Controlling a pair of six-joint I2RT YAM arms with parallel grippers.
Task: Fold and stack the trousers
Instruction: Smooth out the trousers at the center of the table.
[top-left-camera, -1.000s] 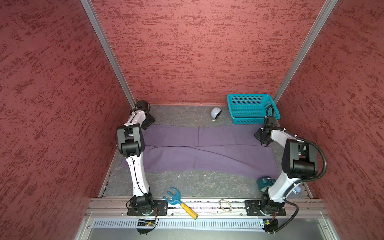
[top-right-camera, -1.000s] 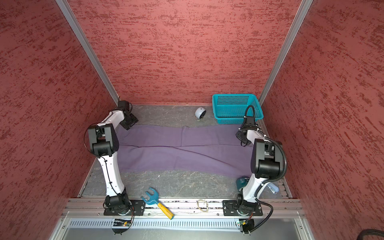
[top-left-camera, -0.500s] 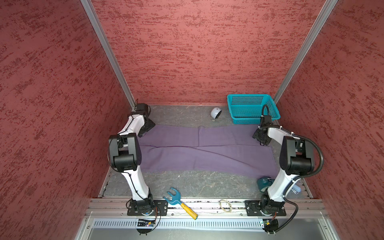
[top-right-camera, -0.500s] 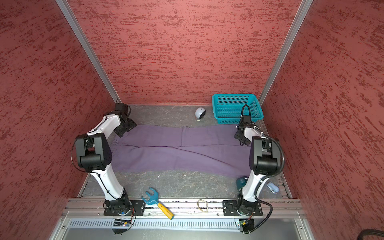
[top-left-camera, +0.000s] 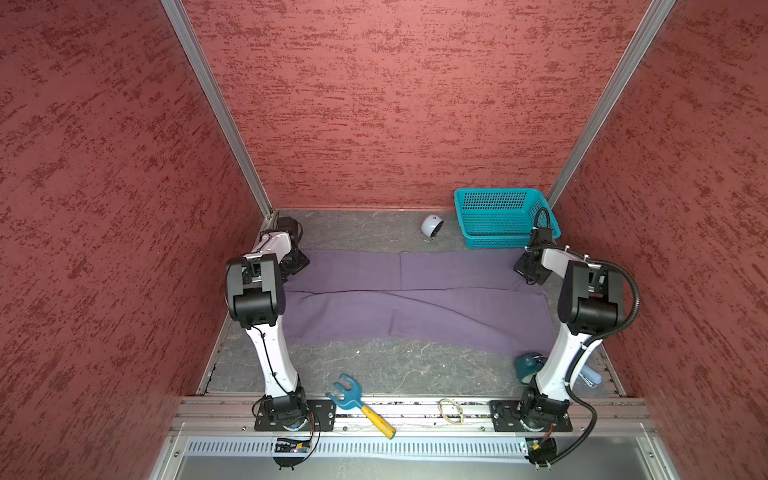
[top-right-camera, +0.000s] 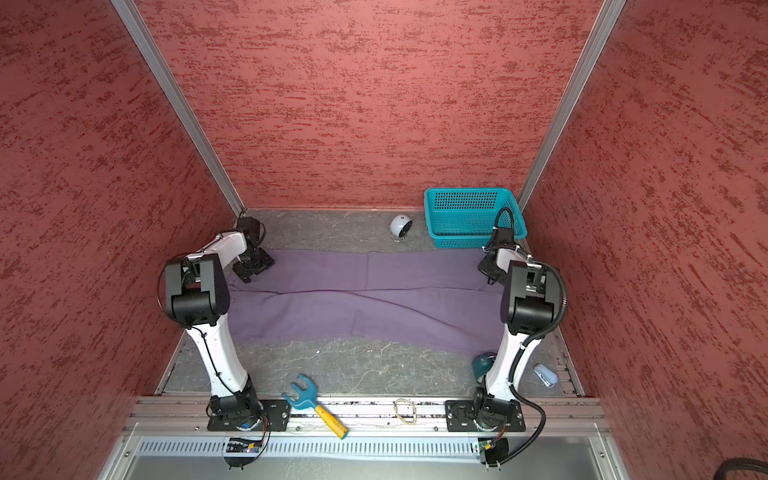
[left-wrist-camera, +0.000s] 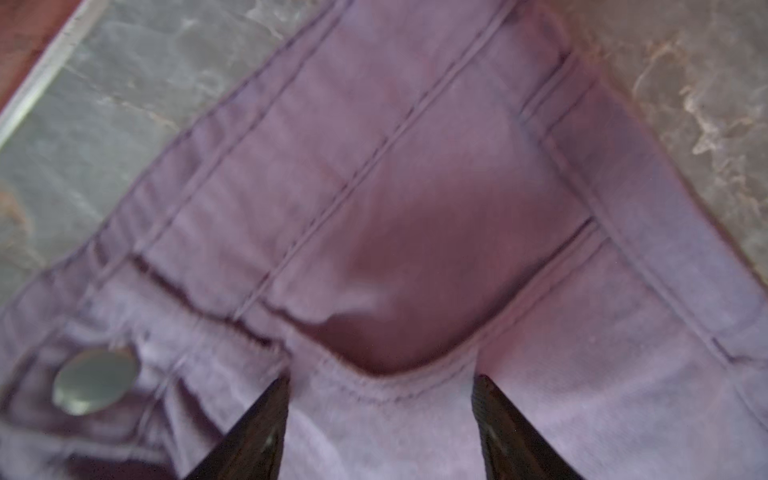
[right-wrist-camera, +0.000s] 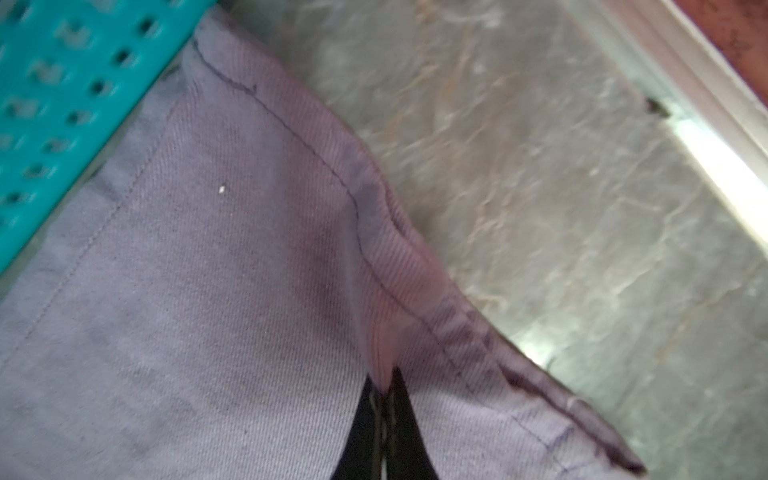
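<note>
The muted purple trousers (top-left-camera: 415, 299) (top-right-camera: 365, 299) lie spread flat across the grey floor, waist at the left and leg ends at the right. My left gripper (top-left-camera: 293, 266) (top-right-camera: 253, 268) is low over the waist end. In the left wrist view it (left-wrist-camera: 380, 382) is open, its fingers apart over the waistband beside a pocket opening and a metal button (left-wrist-camera: 93, 380). My right gripper (top-left-camera: 528, 270) (top-right-camera: 488, 270) is at the far leg's end. In the right wrist view it (right-wrist-camera: 384, 384) is shut, pinching a small ridge of cloth by the hem.
A teal basket (top-left-camera: 503, 216) (right-wrist-camera: 62, 83) stands at the back right, touching the trouser leg. A white round object (top-left-camera: 431, 226) lies beside it. A blue fork tool with a yellow handle (top-left-camera: 357, 399), a rubber band (top-left-camera: 451, 409) and a teal object (top-left-camera: 525, 365) lie along the front.
My left gripper has come forward and down onto the waist end, its elbow moving slightly left and forward. My right gripper has shut on the cloth by the hem.
</note>
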